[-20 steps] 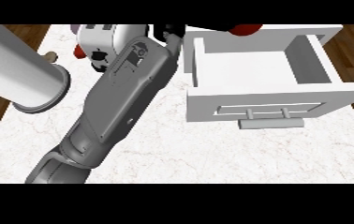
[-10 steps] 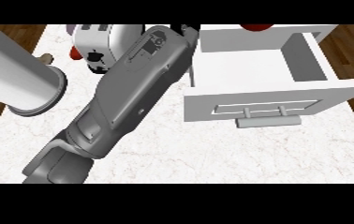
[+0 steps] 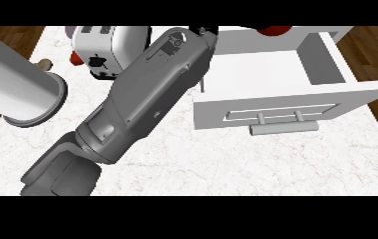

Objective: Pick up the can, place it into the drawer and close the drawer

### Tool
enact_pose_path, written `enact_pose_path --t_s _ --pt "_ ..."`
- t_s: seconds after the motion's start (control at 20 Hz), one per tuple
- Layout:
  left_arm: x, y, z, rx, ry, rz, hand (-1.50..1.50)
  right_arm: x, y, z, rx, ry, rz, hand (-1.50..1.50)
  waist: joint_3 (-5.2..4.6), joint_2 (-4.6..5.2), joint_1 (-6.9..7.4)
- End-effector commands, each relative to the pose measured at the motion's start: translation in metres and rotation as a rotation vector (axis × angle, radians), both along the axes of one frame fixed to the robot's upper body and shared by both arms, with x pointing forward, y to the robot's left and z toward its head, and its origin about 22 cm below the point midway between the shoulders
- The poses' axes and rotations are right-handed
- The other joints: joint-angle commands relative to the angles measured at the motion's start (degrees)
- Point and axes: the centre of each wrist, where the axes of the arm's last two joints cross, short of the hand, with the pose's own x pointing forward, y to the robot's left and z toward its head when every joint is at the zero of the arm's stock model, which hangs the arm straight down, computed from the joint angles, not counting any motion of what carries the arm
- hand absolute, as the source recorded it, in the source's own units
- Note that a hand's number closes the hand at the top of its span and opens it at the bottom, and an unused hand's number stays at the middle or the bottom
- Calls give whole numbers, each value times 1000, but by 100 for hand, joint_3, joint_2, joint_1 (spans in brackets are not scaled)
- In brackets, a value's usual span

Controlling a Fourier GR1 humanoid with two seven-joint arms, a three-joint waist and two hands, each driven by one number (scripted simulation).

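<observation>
The light is bright and even, seemingly from overhead, with no glare anywhere. The white marble table (image 3: 280, 163) reads pale and flat. Soft shading lies inside the open drawer (image 3: 269, 70) along its walls, and a faint shadow sits under its handle (image 3: 284, 128). The grey forearm (image 3: 148, 93) shows gentle highlights on its upper face, darker toward its lower end.

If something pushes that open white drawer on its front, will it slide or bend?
The drawer looks like a stiff box with thick walls, so it would probably move as one piece without bending. Its front is broad and flat, so a push near the bar handle likely sends it straight in. A push at one corner might skew it.
</observation>
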Motion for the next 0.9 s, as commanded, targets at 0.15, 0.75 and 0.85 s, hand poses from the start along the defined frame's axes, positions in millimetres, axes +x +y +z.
enact_pose_path --t_s 0.15,0.75,0.85 --pt "2 -4 -7 47 12 32 150 10 -4 9 -20 -12 7 -150 1 18 -19" --pt "0 -1 -36 86 41 137 -150 12 -2 -3 -3 -8 33 -150 6 49 -159" --pt "-1 1 -41 93 38 117 -150 14 6 4 -21 -3 20 -150 0 40 -71"
